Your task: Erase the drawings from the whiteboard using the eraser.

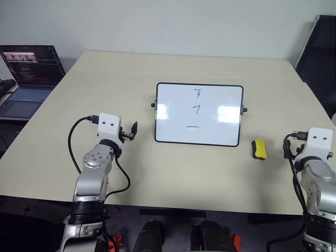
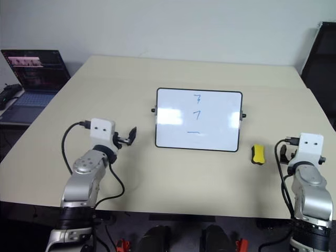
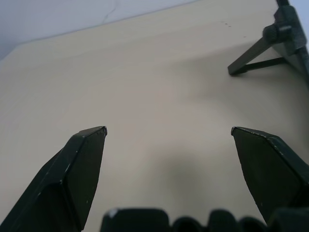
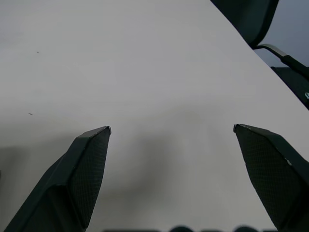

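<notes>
The whiteboard (image 1: 173, 123) stands propped in the middle of the table, and its knob and support leg (image 3: 260, 53) show in the left wrist view. The drawings are three blue marks down its centre: a zigzag (image 1: 198, 93), a "7" stroke (image 1: 197, 109) and a short line (image 1: 192, 127). The yellow eraser (image 1: 259, 149) lies on the table just right of the board's near corner. My left gripper (image 1: 133, 131) hovers open and empty to the left of the board. My right gripper (image 4: 172, 129) is open and empty over bare table, to the right of the eraser.
The beige table (image 1: 105, 79) reaches well past the board on every side. An open laptop (image 1: 29, 73) sits off the table's far left corner. A black chair (image 1: 320, 58) stands beyond the right edge.
</notes>
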Controlling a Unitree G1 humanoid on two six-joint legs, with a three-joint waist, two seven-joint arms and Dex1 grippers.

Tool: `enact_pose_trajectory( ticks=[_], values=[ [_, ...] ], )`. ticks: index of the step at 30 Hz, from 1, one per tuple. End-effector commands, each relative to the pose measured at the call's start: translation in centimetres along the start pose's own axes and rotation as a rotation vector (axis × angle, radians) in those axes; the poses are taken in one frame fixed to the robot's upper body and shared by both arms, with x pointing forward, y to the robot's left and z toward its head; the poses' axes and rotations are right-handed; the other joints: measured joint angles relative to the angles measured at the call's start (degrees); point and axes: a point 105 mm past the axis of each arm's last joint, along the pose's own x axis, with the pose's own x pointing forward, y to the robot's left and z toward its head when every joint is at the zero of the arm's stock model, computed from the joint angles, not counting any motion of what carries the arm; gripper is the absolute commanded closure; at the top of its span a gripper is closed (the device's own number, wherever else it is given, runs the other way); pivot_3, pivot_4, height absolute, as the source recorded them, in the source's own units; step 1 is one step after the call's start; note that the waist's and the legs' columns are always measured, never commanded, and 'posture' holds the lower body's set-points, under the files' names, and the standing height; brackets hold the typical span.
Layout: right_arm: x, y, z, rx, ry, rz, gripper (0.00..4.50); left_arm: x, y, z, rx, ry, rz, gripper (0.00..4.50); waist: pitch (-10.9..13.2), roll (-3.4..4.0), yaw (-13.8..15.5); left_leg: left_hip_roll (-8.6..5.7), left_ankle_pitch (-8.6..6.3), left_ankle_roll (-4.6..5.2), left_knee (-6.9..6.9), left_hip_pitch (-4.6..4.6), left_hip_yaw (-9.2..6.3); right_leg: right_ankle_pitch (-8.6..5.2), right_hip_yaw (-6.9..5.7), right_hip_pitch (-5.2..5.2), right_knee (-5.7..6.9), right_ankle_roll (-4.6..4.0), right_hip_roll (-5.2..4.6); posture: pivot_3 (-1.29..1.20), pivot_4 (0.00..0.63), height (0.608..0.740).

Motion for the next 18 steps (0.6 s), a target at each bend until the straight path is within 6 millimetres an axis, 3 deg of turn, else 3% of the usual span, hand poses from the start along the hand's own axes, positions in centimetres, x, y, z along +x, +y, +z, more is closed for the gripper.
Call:
enact_pose_trajectory(
  ticks=[1,9,18],
  values=[
    [-0.7,-1.2,2.0,0.007,-0.069,-0.03,0.02,0.3,0.3,1.8,0.007,-0.065,0.01,0.0,0.0,0.0,-0.04,0.0,0.0,0.0,0.0,0.0,0.0,0.0,0.0,0.0,0.0,0.0,0.01,0.0,0.15,0.74],
    [-0.3,-1.3,2.9,-0.006,-0.085,-0.024,0.02,0.4,0.1,1.7,0.006,-0.068,0.01,0.0,0.0,0.0,-0.03,0.0,0.0,0.0,0.0,0.0,0.03,0.0,0.03,-0.01,-0.02,0.01,0.02,0.0,0.15,0.74],
    [-0.2,0.2,2.6,0.009,-0.085,0.004,0.02,0.0,1.6,1.8,0.026,-0.071,0.03,0.0,0.0,0.0,0.0,0.01,0.0,0.0,0.0,0.0,0.01,0.0,0.01,0.0,-0.02,0.01,0.02,0.0,0.15,0.74]
  ],
)
